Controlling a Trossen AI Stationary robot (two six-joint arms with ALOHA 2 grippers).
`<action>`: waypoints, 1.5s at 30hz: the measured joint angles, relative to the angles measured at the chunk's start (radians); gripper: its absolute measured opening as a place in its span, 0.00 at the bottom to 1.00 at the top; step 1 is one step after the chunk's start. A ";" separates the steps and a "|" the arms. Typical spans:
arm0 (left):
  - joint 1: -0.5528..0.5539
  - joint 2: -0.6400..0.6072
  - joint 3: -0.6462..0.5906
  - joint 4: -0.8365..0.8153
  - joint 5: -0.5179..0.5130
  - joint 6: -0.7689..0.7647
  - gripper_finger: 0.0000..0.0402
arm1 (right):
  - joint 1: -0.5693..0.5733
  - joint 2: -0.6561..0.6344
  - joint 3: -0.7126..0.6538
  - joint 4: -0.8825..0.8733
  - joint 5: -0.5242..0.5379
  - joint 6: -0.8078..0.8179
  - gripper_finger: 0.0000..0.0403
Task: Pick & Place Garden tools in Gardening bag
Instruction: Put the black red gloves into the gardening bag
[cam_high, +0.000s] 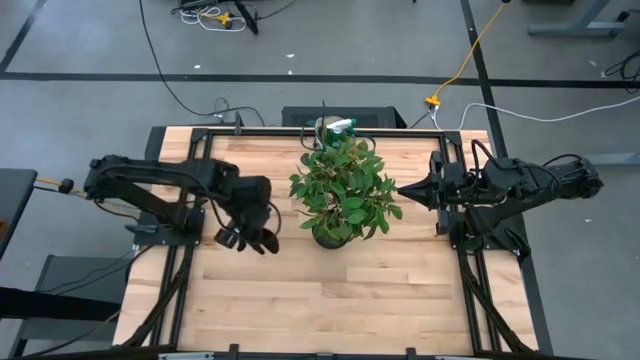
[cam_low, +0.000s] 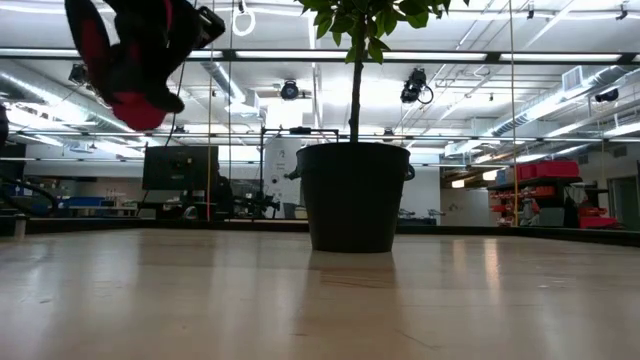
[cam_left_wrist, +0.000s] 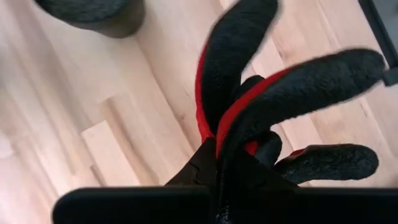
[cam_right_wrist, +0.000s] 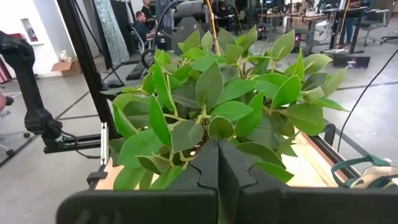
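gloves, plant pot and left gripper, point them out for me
gloves (cam_left_wrist: 292, 87), left wrist view, on a black fingertip.
plant pot (cam_low: 353, 195), low view, on its dark front wall.
left gripper (cam_high: 243, 235), high view, at the fingertips shut on the gloves.

Bright overhead lights; close glove blurred.

Light wooden table, butcher-block planks. Dark pot of leafy plant standing upright near centre; gardening bag at far edge behind it.
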 joint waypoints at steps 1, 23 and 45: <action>0.009 -0.018 0.000 -0.001 -0.002 -0.003 0.03 | 0.000 0.000 0.000 0.002 0.000 -0.003 0.00; 0.269 -0.143 -0.001 0.035 -0.074 -0.003 0.03 | 0.000 0.000 0.000 0.045 0.008 -0.016 0.00; 0.641 -0.184 0.000 0.457 -0.127 -0.068 0.03 | -0.001 0.000 0.000 0.055 0.060 -0.043 0.00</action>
